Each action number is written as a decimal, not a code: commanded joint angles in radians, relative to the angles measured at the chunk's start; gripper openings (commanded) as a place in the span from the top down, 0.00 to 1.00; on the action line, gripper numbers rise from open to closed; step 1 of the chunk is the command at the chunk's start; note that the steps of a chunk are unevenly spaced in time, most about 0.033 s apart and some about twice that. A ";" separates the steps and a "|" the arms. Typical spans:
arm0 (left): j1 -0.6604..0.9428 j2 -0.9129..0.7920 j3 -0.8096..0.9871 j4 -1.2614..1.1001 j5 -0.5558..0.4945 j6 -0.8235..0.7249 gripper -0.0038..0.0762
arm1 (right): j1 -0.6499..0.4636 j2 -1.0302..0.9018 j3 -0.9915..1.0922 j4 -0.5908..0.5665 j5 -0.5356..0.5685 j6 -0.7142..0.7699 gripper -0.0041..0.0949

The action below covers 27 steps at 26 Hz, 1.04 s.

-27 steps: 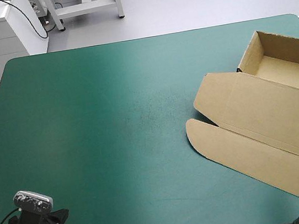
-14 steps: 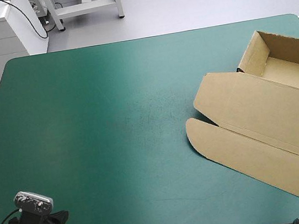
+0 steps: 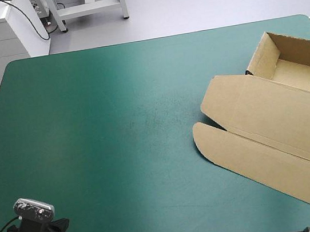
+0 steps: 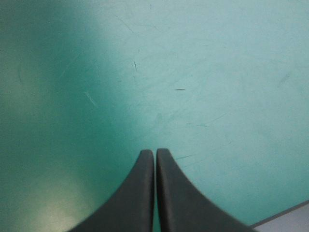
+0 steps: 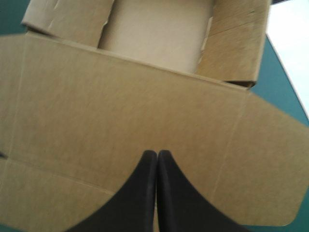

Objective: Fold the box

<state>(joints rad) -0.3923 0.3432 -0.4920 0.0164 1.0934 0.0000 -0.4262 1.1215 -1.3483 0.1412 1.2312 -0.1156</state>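
Table [image 3: 116,127] with a teal-green cover, biggest of all, filling most of the high view. Bare and green over the whole left side and the middle.

Next in size, brown box [image 3: 264,129], lying on the right part of the table and running out past the right side of the high view. One cut sheet of board, set at a slant to the table's edges. Open tray [image 3: 302,72] at the far end, near the far right corner, walls standing up, inside showing. Wide lid [image 3: 270,114] lying flat on the cover, joined to the tray's near wall. Long front flap [image 3: 254,162] with a round end, past a fold line, also flat, closest to the near edge.

Then left gripper [image 4: 155,152], low at the near left corner of the table, well apart from the box. Black fingers [image 4: 140,193] pressed together in one point, holding nothing. Only green cover under and ahead of it, with a few thin scratches [image 4: 135,65].

Last, right gripper [image 5: 157,153], over the flat lid, pointing toward the tray. Fingers closed tight here too, meeting in one pointed arch, nothing between them. Not touching the board but well above it. In the high view, only a small black bit of it at the right side, by the tray.
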 commanded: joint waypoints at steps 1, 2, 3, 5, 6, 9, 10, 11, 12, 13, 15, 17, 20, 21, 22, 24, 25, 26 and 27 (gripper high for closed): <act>-0.005 0.010 -0.025 0.011 -0.042 -0.010 0.96 | 0.107 -0.144 0.126 -0.013 -0.065 -0.032 0.98; -0.005 0.010 -0.025 0.011 -0.040 -0.010 0.96 | 0.156 -0.192 0.179 -0.015 -0.064 -0.030 0.98; -0.005 0.010 -0.025 0.011 -0.040 -0.010 0.96 | 0.188 -0.224 0.213 -0.015 -0.059 -0.030 0.98; -0.005 0.010 -0.025 0.004 -0.040 -0.010 0.96 | 0.251 -0.301 0.294 -0.015 -0.051 -0.030 0.98; -0.005 0.010 -0.025 -0.001 -0.037 -0.010 0.96 | 0.270 -0.340 0.325 -0.015 -0.048 -0.030 0.98; -0.005 0.010 -0.025 -0.024 -0.035 -0.010 0.96 | 0.307 -0.442 0.435 -0.015 -0.054 -0.030 0.98; -0.005 0.010 -0.025 -0.032 -0.035 -0.010 0.96 | 0.308 -0.477 0.470 -0.013 -0.060 -0.035 0.98; -0.005 0.010 -0.025 -0.040 -0.035 -0.010 0.96 | 0.308 -0.517 0.504 -0.011 -0.062 -0.051 0.98; -0.005 0.010 -0.025 -0.044 -0.035 -0.010 0.96 | 0.308 -0.543 0.530 -0.011 -0.067 -0.066 0.98; -0.005 0.010 -0.025 -0.052 -0.033 -0.010 0.96 | 0.308 -0.569 0.562 -0.009 -0.078 -0.070 0.98; -0.005 0.010 -0.025 -0.056 -0.033 -0.010 0.96 | 0.308 -0.629 0.617 -0.002 -0.098 -0.070 0.98; -0.005 0.010 -0.025 -0.058 -0.027 -0.012 0.96 | 0.308 -0.685 0.667 0.008 -0.107 -0.083 0.98; -0.005 0.010 -0.025 -0.073 -0.022 -0.018 0.96 | 0.308 -0.758 0.714 0.008 -0.109 -0.100 0.98; -0.005 0.010 -0.025 -0.079 -0.022 -0.009 0.96 | 0.308 -0.790 0.730 0.008 -0.113 -0.103 0.98; -0.005 0.010 -0.025 -0.079 -0.022 -0.009 0.96 | 0.308 -0.806 0.738 0.008 -0.119 -0.103 0.98; -0.005 0.010 -0.025 -0.079 -0.022 -0.009 0.96 | 0.308 -0.841 0.749 0.004 -0.138 -0.103 0.98; -0.005 0.010 -0.025 -0.079 -0.022 -0.009 0.96 | 0.308 -0.849 0.756 0.004 -0.153 -0.103 0.98; -0.005 0.010 -0.025 -0.079 -0.022 -0.009 0.96 | 0.308 -0.849 0.759 0.004 -0.153 -0.103 0.98; -0.005 0.010 -0.025 -0.079 -0.022 -0.009 0.96 | 0.308 -0.849 0.762 0.004 -0.153 -0.103 0.98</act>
<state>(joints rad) -0.3923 0.3432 -0.4920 -0.0498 1.1144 -0.0089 -0.1206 0.2612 -0.5685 0.1412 1.1408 -0.2069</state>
